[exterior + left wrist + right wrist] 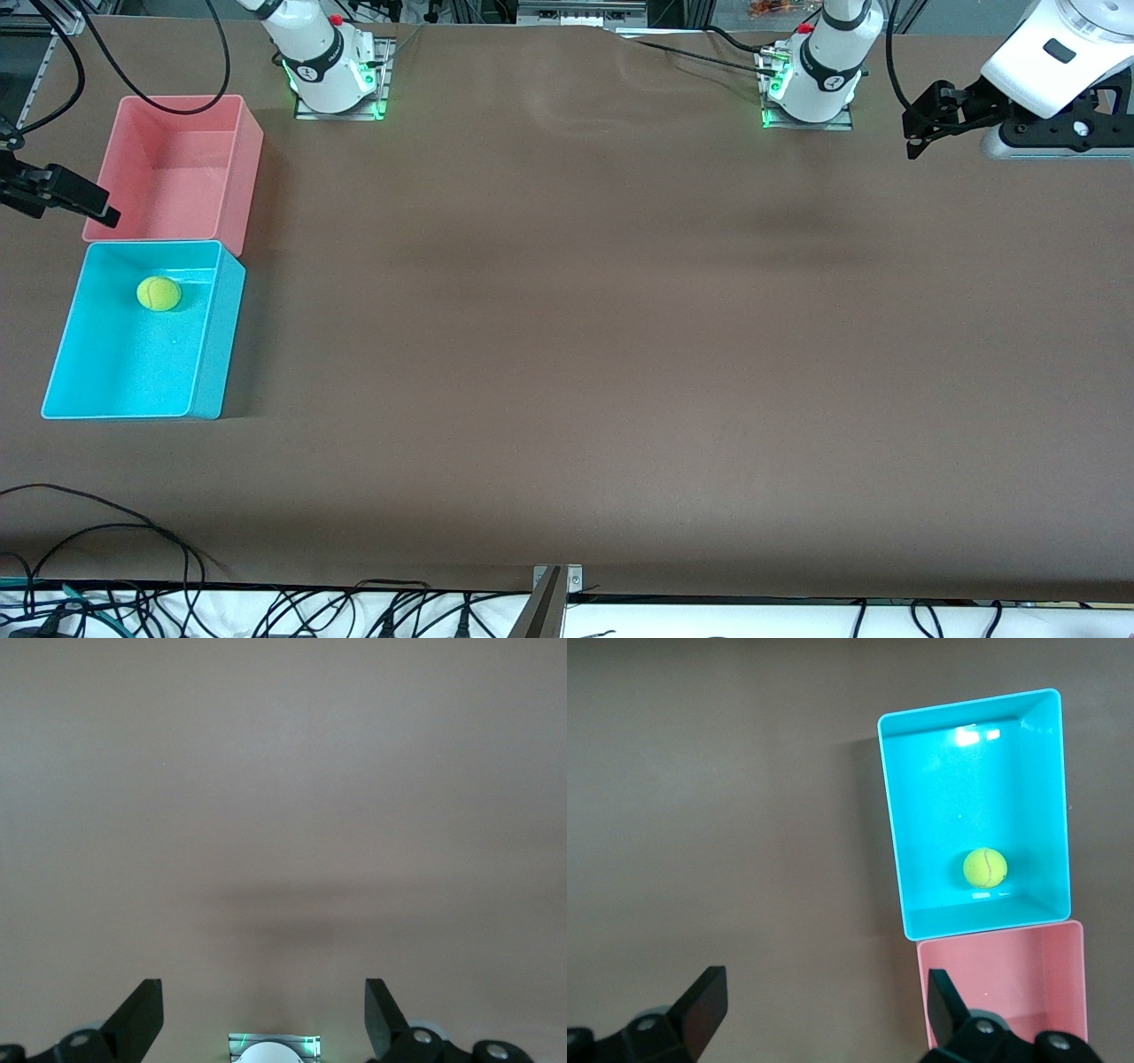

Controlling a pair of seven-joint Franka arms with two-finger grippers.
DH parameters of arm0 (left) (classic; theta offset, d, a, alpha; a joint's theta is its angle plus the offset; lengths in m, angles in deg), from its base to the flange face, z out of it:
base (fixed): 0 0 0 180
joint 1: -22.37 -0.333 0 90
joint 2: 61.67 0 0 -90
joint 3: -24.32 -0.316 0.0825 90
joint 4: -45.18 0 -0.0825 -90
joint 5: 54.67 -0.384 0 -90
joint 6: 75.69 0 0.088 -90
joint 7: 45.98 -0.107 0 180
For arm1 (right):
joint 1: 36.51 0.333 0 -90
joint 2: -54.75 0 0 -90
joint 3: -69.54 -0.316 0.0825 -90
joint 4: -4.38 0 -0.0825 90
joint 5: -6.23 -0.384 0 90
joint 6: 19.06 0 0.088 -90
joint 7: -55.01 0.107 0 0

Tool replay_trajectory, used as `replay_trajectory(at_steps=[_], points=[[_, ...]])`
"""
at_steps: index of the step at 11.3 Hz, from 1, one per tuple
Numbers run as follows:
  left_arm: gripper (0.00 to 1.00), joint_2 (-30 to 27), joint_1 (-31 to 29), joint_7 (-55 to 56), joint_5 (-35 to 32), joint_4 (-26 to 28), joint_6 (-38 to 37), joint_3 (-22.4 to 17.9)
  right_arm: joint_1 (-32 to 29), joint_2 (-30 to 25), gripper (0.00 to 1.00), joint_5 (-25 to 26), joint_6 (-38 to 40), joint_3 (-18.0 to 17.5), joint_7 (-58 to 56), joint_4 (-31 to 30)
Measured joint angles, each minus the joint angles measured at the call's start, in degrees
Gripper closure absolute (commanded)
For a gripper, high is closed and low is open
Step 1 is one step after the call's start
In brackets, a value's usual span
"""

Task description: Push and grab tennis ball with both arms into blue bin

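I'm seeing the tennis ball [159, 293] sitting inside the blue bin [213, 354], beside the pink bin [244, 168]. My right gripper [66, 197] is hovering over the pink bin's edge, fingers spread; my left gripper [926, 124] is waiting above bare tabletop [620, 354], fingers spread too.

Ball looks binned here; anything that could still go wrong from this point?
Little. The fuzzy yellow-green tennis ball lies inside the cyan-blue plastic bin, close to the wall beside the pink plastic bin. The open right gripper hangs over the pink bin's rim and might clip it. The open left gripper waits apart.
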Motion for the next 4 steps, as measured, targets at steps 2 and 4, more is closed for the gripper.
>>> replay_trajectory(at_steps=[2,4], points=[[0.00,0.00,0.01,0.00,0.00,0.00,0.00,0.14,-1.22,0.00,0.00,0.00,0.09,-0.65,-0.06,0.00],[0.00,0.00,0.00,0.00,0.00,0.00,0.00,0.14,-3.27,0.00,0.00,0.00,0.15,-2.79,-0.06,0.00]])
